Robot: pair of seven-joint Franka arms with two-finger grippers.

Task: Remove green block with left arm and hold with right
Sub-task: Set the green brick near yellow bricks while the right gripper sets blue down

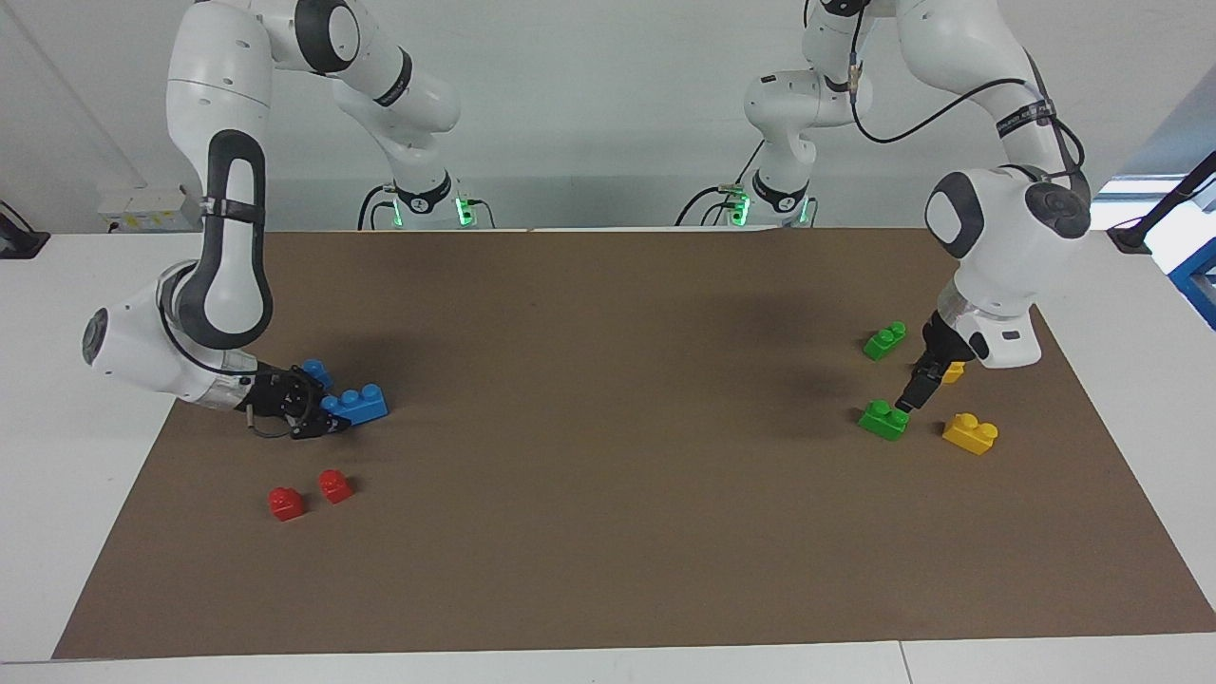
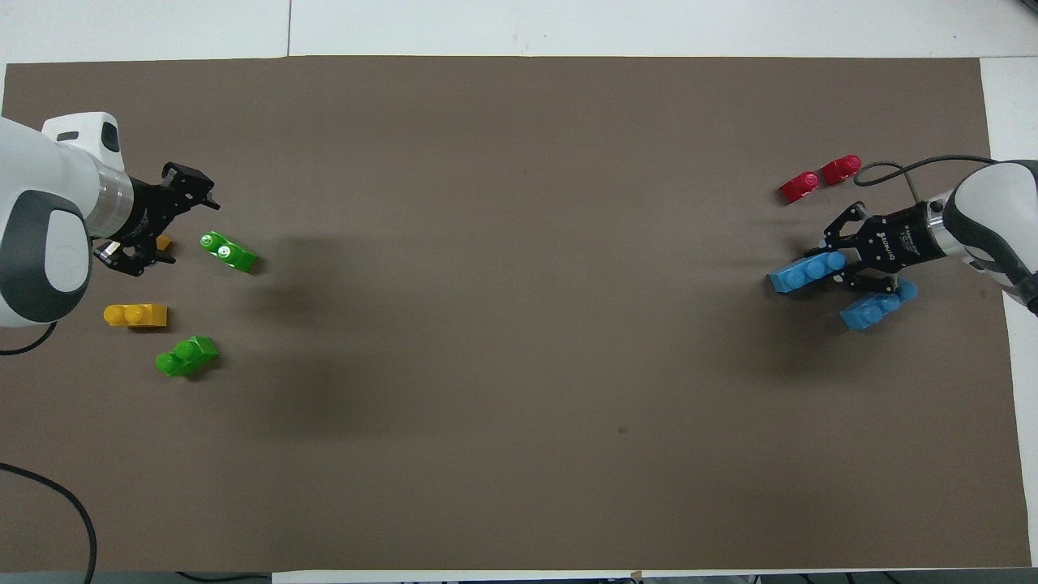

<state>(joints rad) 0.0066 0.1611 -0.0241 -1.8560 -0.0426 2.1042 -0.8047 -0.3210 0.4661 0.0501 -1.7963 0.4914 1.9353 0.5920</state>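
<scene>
The bright, chunky green block [image 1: 885,340] [image 2: 186,357] lies on the brown mat at the left arm's end, on its own. A slimmer, darker green block [image 1: 883,420] [image 2: 229,251] lies farther from the robots. My left gripper [image 1: 910,397] [image 2: 178,223] hangs well above the mat with its fingers spread and empty, its tips above and to the side of the darker green block. My right gripper [image 1: 318,418] [image 2: 843,258] is low at the right arm's end. Its fingers are spread around the end of a blue three-stud brick [image 1: 356,404] [image 2: 811,272].
A second blue brick [image 1: 318,370] [image 2: 876,308] lies beside the right gripper. Two red blocks [image 1: 309,494] [image 2: 819,178] lie farther from the robots. A yellow block [image 1: 969,432] lies by the left gripper, and another yellow block [image 1: 953,370] [image 2: 135,315] lies nearer the robots.
</scene>
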